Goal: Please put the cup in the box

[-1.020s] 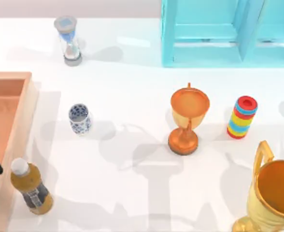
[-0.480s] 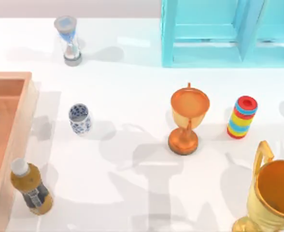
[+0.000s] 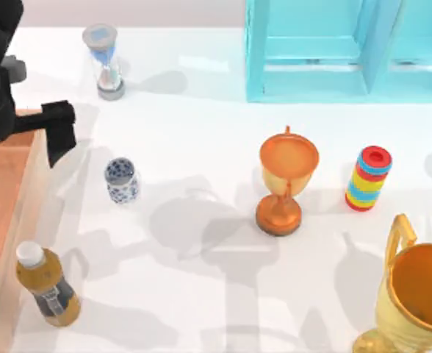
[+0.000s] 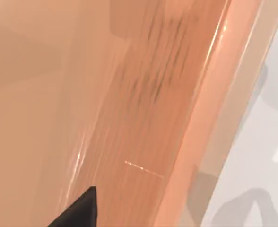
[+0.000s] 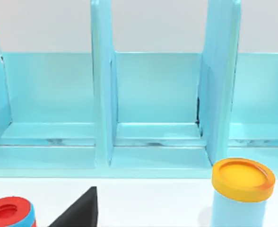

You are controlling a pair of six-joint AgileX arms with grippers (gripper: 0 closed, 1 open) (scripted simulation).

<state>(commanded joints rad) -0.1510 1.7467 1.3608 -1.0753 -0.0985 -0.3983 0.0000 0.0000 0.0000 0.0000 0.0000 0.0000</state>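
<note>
Cup (image 3: 120, 180): upright on the white table (image 3: 201, 294), free of any gripper, outside the box and just beyond its right rim.
Box (image 3: 10, 191): at the table's left edge, left of the cup; pale rim, reddish-brown floor. The left wrist view looks down on its inner wall and rim (image 4: 210, 118), with white table past the rim.
Left gripper (image 3: 58, 132): up and left of the cup, above the box's far right corner, apart from the cup. It looks like one dark finger (image 3: 60, 131) pointing down toward the table, but whether the fingers are apart or together I cannot tell. One dark fingertip (image 4: 80, 210) shows in the left wrist view over the box floor.
Right gripper: a dark fingertip (image 5: 80, 210) shows in the right wrist view, facing the cabinet; cannot tell if spread or closed.
Hourglass (image 3: 106, 62): beyond the cup, near the far edge.
Bottle (image 3: 47, 287): nearer than the cup, touching or just beside the box's rim.
Orange goblet (image 3: 286, 180): well to the right of the cup.
Ring stack (image 3: 368, 179): right of the goblet.
Gold trophy (image 3: 411, 294): far right of the cup, at the near corner.
Cabinet (image 3: 341, 48): turquoise, far right of the cup, at the back.
Tub (image 5: 240, 191): pale blue with an orange lid, in front of the cabinet.
</note>
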